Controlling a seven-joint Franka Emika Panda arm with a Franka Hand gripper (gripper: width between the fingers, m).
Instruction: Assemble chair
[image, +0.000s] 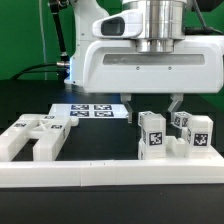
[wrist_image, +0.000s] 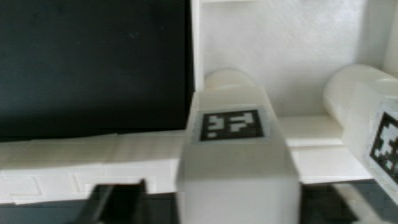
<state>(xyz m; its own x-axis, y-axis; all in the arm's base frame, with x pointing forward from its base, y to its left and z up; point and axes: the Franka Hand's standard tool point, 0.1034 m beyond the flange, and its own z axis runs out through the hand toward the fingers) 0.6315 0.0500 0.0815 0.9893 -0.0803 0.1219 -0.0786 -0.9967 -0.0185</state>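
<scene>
My gripper (image: 152, 104) hangs over the right half of the table, its fingers (image: 128, 103) down on either side of an upright white chair piece (image: 152, 134) with a black-and-white tag. In the wrist view this piece (wrist_image: 231, 150) runs between the dark fingertips (wrist_image: 121, 202). One fingertip is close against it and a narrow gap shows at the other, so the jaws stand open around it. More tagged white chair pieces (image: 192, 133) stand just to the exterior view's right. A larger notched white chair part (image: 35, 137) lies at the left.
The marker board (image: 90, 111) lies flat behind the parts, near the robot base. A long low white border rail (image: 110, 176) runs across the front of the table. A white part (wrist_image: 365, 120) stands close beside the straddled piece.
</scene>
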